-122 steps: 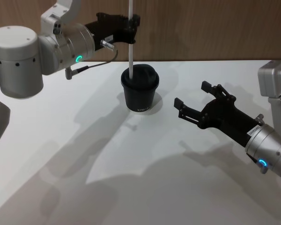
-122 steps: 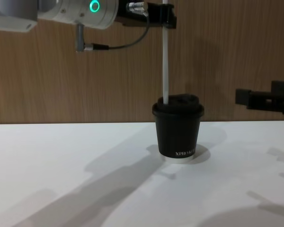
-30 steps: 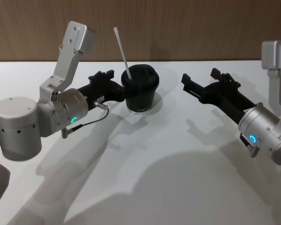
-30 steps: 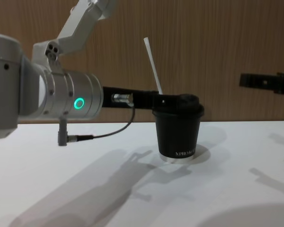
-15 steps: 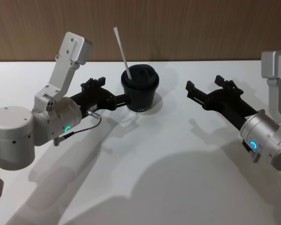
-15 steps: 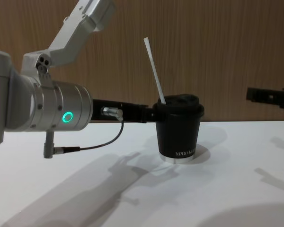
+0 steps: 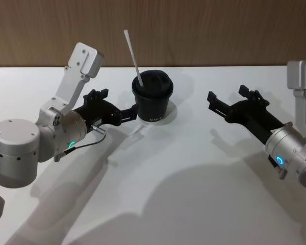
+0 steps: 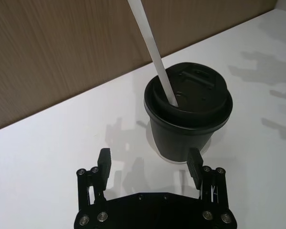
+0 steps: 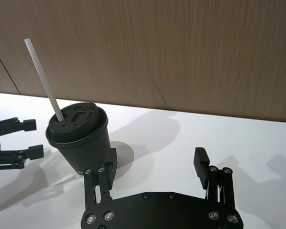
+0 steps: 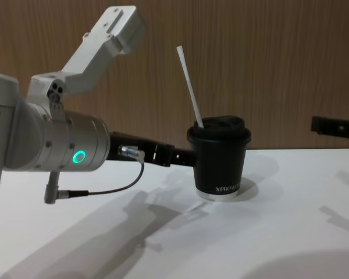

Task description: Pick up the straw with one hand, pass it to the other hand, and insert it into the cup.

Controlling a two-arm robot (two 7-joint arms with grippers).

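Note:
The black cup (image 7: 152, 107) with its domed lid stands on the white table, and the white straw (image 7: 132, 56) sticks out of the lid, leaning left. In the chest view the straw (image 10: 189, 87) rises from the cup (image 10: 219, 163) at the same slant. My left gripper (image 7: 115, 104) is open just left of the cup, low over the table, and holds nothing. Its wrist view has the cup (image 8: 188, 124) and straw (image 8: 154, 52) ahead of the spread left gripper (image 8: 149, 156). My right gripper (image 7: 226, 93) is open and empty, well to the right of the cup.
The white table (image 7: 183, 173) stretches bare in front of the cup and between the arms. A wooden wall (image 7: 219, 30) runs along its far edge. A thin black cable (image 10: 104, 186) hangs under the left wrist.
The left gripper has drawn back from the cup toward the left. The right gripper has pulled away to the right. The straw and cup have stayed put.

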